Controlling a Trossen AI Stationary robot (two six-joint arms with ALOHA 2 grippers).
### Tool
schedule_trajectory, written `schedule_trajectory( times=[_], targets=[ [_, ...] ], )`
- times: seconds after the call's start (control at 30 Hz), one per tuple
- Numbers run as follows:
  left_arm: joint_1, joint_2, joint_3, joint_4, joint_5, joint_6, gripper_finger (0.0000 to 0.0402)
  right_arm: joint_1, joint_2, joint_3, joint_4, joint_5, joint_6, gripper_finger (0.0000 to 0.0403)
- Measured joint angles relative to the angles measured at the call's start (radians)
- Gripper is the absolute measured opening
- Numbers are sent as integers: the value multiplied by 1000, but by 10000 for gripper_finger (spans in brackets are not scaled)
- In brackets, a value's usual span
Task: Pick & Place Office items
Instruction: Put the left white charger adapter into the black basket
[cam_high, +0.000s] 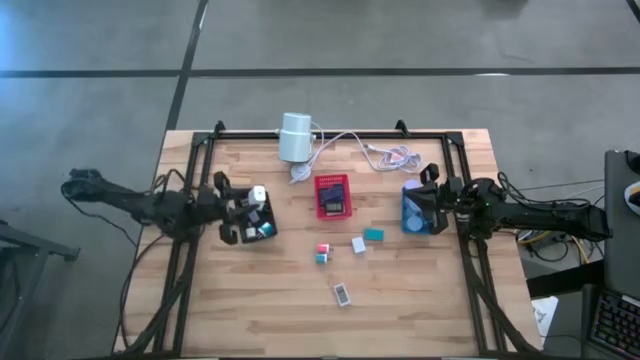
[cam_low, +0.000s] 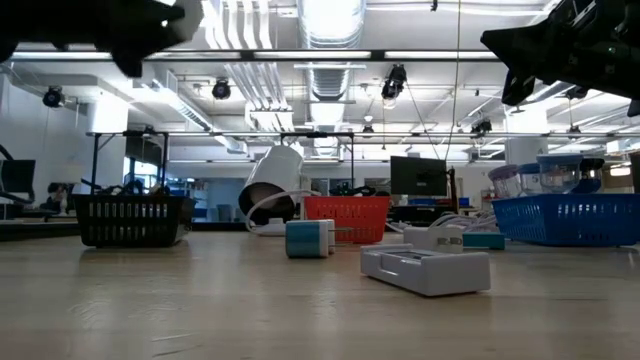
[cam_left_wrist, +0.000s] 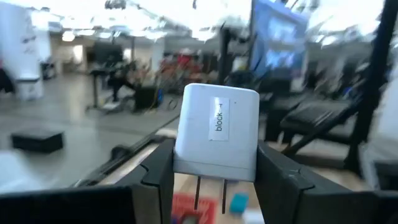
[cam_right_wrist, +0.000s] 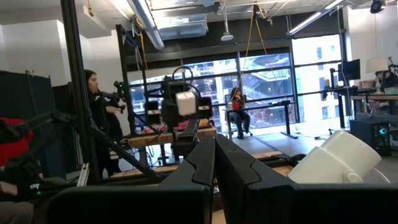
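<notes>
We are looking down on a wooden tabletop (cam_high: 250, 300) with a dark robot arm reaching in from each side. The left end effector (cam_high: 258, 194) is hovering directly above the black tray (cam_high: 262, 228), which we use as our landmark. Its two fingers are partly open and are clamping a small white plug-in charger block (cam_left_wrist: 216, 132), with its two metal prongs pointing down between the fingers.

We are judging that the placing step is in hand: the block is lifted and sitting over the black tray, not yet released. The next move probably calls for lowering it toward the tray and spreading the fingers so it drops inside, not on the rim.

Well to the right of the black tray, the right end effector (cam_high: 437, 197) is waiting above the blue tray (cam_high: 414, 214), fingers pressed together and holding nothing.

More office items are lying loose right of the black tray, in front of the red tray (cam_high: 333, 196): a pink-and-teal piece (cam_high: 322, 253), a teal block (cam_high: 373, 235), a white block (cam_high: 358, 245) and a flat white piece (cam_high: 342, 294).
</notes>
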Motion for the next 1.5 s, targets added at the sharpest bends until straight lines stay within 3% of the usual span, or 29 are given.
schedule_trajectory(
  times=[0.2,0.47,0.77,1.27,1.5],
  targets=[
    [51,-241,-23,-220,101,-9,152,0,0,0,-1,0,0,8],
    [42,-436,-120,-333,97,-23,152,0,0,0,-3,0,-2,8],
    [42,-464,-228,-358,84,-57,152,0,17,0,-7,0,2,8],
    [42,-448,-226,-366,81,-88,152,0,21,0,-8,3,-6,8],
    [42,-448,-226,-367,81,-92,152,0,29,0,-116,134,48,8]
  ],
)
